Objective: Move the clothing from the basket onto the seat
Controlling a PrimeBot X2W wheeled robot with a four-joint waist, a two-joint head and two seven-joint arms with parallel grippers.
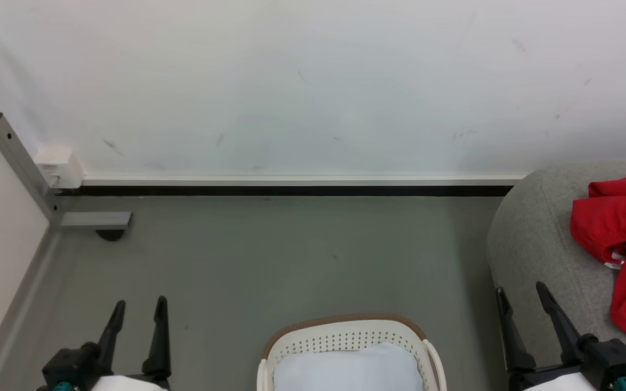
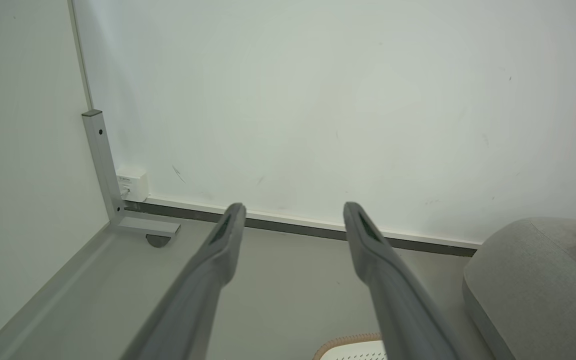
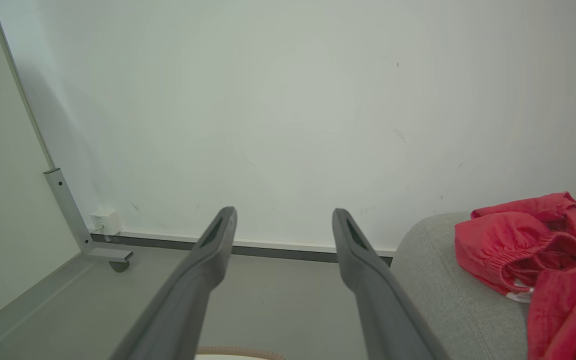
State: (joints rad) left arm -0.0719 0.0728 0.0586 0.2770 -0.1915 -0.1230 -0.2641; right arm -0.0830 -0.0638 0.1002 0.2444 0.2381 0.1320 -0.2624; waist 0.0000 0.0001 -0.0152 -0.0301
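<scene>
Two grippers are seen at the bottom of the head view, and nothing is held by either. The left gripper [image 1: 140,303] is raised over the grey floor [image 1: 291,255] at the lower left. Its two dark fingers are spread apart, with bare floor seen between them. The right gripper [image 1: 520,289] is placed at the lower right, its fingers likewise parted and empty. Their tips are seen against the rounded edge of the seat [image 1: 536,239]; whether that edge is touched cannot be told.

The clothing [image 1: 625,217] is found on the seat, at the right edge of the head view. It is heaped there in crumpled red folds, with a little white trim showing. In the right wrist view a gathered waistband can be made out in the heap.

The basket [image 1: 345,321] is set on the floor between the two grippers, at the bottom middle and apart from the seat. Only part of it is in the picture, and a pale, smooth inside is seen there.

The white wall [image 1: 313,81] is met by the floor behind. A metal post [image 1: 17,157] and a small white box [image 1: 60,168] are fixed in the left corner.
</scene>
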